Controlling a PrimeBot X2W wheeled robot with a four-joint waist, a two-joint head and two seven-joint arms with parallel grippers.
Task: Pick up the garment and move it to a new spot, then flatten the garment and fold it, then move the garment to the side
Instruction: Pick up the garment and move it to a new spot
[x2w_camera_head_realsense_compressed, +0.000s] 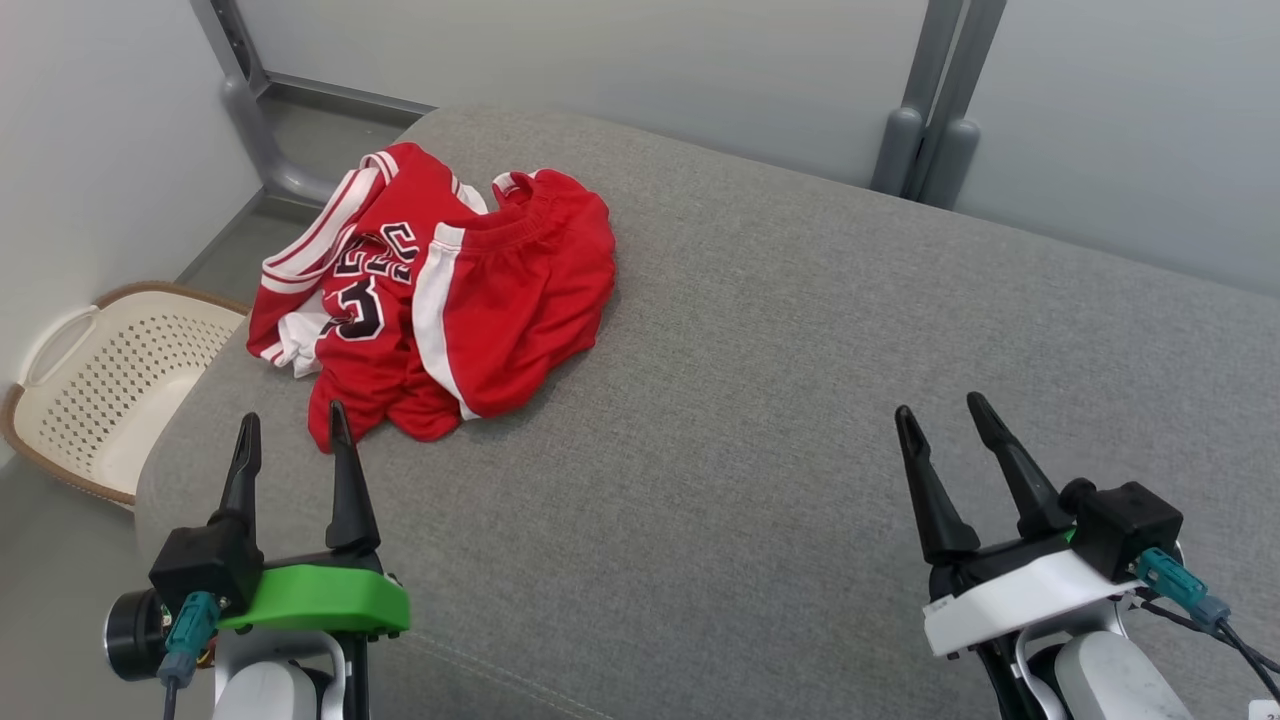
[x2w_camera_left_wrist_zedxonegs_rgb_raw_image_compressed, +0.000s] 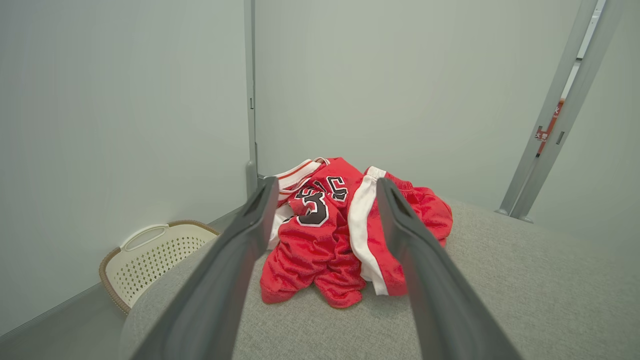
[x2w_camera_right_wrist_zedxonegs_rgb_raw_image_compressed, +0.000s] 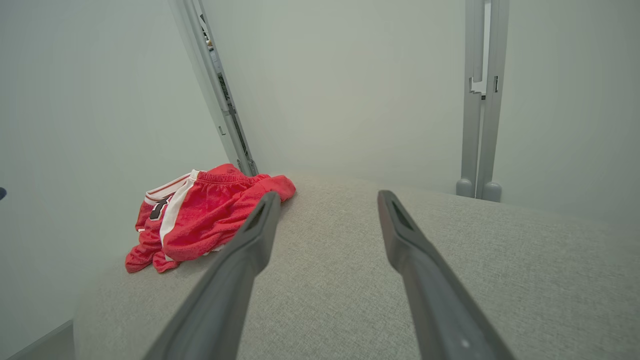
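Nearest you, lower left of the head view: your left gripper (x2w_camera_head_realsense_compressed: 293, 414), green collar, dark fingers pointing up and spread wide, gripping nothing. Lower right: your right gripper (x2w_camera_head_realsense_compressed: 940, 405), white collar, also spread wide and free, over bare fabric and well apart from the clothing.

Both hang over a grey woven cushion (x2w_camera_head_realsense_compressed: 800, 400) with a rounded near-left corner.

Task item: a crumpled red basketball set on the left part of the cushion, toward its far-left corner, just ahead of your left gripper. In the head view that gripper's inner fingertip overlaps the nearest hem; contact cannot be told. In the left wrist view the heap lies framed between the two fingers, beyond their tips.
- jersey (x2w_camera_head_realsense_compressed: 365, 350): red mesh, white-and-red striped trim, bunched on the left, partly under the other piece.
- shorts (x2w_camera_head_realsense_compressed: 525, 300): red, gathered elastic waistband on the far side, broad white side stripe, lying over the jersey's right part.

Writing: a black numeral "3" (x2w_camera_head_realsense_compressed: 360, 310) edged in white on the jersey. The black letters (x2w_camera_head_realsense_compressed: 392, 255) beyond it are folded and not readable as a word.

Left of the cushion, on the floor: a cream perforated laundry basket (x2w_camera_head_realsense_compressed: 60, 340) with a brown rim.

Far: grey metal posts (x2w_camera_head_realsense_compressed: 925, 120) against pale wall panels (x2w_camera_head_realsense_compressed: 600, 60). In the left wrist view, a red label (x2w_camera_left_wrist_zedxonegs_rgb_raw_image_compressed: 547, 125) on one post; its characters are too small to read.
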